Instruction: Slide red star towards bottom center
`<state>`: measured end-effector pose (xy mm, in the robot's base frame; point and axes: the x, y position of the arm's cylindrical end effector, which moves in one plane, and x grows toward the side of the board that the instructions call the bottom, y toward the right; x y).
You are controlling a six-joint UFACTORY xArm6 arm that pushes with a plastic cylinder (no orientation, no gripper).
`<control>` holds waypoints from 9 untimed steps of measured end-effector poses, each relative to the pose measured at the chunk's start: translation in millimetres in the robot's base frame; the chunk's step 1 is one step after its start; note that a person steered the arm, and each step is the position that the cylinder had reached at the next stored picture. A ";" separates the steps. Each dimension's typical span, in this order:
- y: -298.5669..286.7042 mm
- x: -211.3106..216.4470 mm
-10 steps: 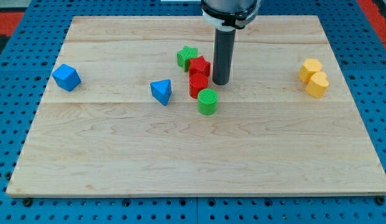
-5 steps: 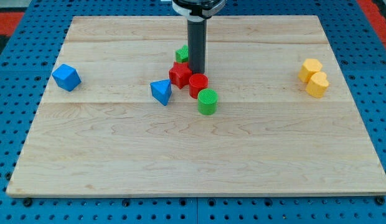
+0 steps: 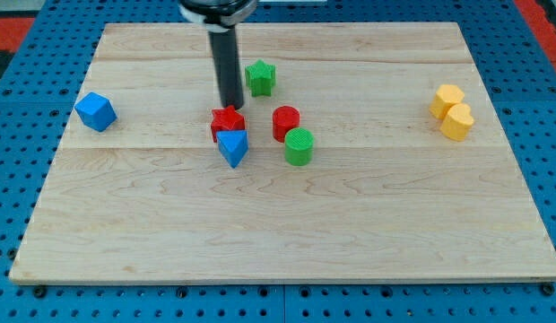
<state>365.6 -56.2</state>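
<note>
my tip [image 3: 231,107] sat at red star's [image 3: 227,123] top edge | no jaws, bare rod | star left of board centre, touching blue triangular block [image 3: 232,146] below | pointing direction, long axis: indiscernible

red star [image 3: 227,121]: red
red cylinder [image 3: 285,122]: red
green star [image 3: 259,77]: green
green cylinder [image 3: 299,146]: green, ribbed top
blue triangular block [image 3: 232,147]: blue
blue block [image 3: 95,111]: blue
two yellow blocks [image 3: 452,112]: yellow
rod [image 3: 227,63]: dark
board [image 3: 287,224]: pale wood grain
</note>
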 end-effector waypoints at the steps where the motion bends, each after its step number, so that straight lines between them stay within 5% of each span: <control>1: 18.6 9.6; 4: -99.1 73.0; 6: -111.2 41.3; 7: -136.8 91.2; 8: -60.7 143.3; 9: -33.2 151.8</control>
